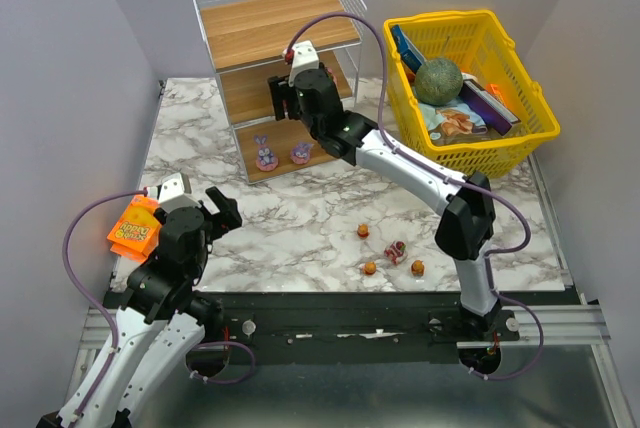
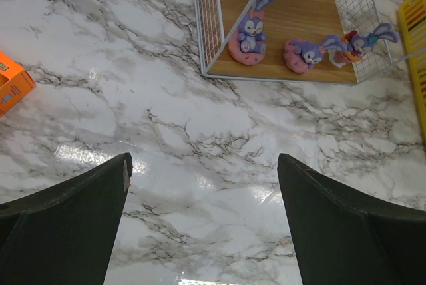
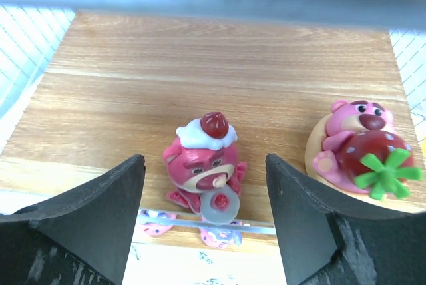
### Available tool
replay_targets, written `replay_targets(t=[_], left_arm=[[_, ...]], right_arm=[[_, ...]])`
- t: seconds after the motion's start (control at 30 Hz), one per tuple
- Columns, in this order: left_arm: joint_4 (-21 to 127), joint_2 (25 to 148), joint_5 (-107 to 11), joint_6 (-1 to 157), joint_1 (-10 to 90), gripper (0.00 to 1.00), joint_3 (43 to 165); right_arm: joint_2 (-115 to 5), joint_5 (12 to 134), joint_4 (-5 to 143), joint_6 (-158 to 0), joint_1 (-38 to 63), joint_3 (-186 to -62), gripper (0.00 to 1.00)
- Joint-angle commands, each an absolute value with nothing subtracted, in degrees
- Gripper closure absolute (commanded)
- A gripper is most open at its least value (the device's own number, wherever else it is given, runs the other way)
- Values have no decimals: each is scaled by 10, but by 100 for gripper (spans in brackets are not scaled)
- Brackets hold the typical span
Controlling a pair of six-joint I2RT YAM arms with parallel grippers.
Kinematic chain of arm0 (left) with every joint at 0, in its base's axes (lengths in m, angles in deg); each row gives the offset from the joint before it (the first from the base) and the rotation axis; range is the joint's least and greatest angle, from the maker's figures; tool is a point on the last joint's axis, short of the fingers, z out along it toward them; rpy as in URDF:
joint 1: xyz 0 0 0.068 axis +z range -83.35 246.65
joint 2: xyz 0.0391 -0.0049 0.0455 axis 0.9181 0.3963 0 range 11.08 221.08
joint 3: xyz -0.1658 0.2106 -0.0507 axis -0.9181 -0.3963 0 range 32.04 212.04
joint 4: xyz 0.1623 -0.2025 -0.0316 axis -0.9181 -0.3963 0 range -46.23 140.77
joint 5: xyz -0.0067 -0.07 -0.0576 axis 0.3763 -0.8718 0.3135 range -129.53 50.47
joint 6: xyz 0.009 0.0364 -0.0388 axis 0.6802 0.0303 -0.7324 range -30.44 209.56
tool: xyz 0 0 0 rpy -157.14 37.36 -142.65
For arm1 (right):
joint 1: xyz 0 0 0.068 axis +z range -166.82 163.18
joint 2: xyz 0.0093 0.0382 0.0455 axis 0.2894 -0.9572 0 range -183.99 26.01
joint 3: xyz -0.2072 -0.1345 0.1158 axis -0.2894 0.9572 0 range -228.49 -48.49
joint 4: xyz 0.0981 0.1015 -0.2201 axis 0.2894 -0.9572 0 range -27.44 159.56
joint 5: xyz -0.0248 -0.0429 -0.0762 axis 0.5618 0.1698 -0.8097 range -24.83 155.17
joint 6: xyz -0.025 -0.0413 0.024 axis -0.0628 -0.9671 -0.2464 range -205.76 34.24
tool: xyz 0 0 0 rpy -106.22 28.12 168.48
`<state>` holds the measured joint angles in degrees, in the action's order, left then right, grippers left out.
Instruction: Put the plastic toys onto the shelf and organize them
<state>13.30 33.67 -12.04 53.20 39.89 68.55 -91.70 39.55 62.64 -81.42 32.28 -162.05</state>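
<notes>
Brown wooden middle board of shelf [image 1: 275, 38] carries pink bear toy [image 3: 202, 155], upright, near front edge; right gripper [image 3: 203, 162] fingers spread wide either side of it, gap on both sides, gripping nothing; second pink bear with strawberry [image 3: 359, 145] just beside it on same board; purple rabbit toys [image 2: 249, 35] on bottom board; four small toys [image 1: 396, 251] loose on marble table [image 1: 290, 228]; left gripper [image 2: 203, 162] spread wide, empty, above table.

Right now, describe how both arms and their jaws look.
The left arm and right arm match: white link shells, black joints and wrists. A purple cable loops from each wrist's white camera block. The jaws are dark, broad, wedge-shaped plates.
</notes>
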Motion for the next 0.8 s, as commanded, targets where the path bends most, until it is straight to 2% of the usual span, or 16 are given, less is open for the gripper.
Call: replay_targets(t=[0.0, 0.23, 0.6, 0.7, 0.77], left_arm=[[129, 327, -101, 526, 396, 1, 691], [130, 324, -100, 525, 396, 1, 690], [131, 331, -104, 527, 396, 1, 690], [132, 329, -104, 527, 397, 1, 690], [132, 328, -105, 527, 396, 1, 691]], right_arm=[[-873, 414, 661, -825, 320, -1612, 20], [-845, 431, 665, -830, 320, -1601, 19], [-750, 474, 635, -808, 320, -1502, 22], [-729, 481, 614, -795, 320, -1490, 31], [-716, 484, 609, -782, 320, -1471, 40]])
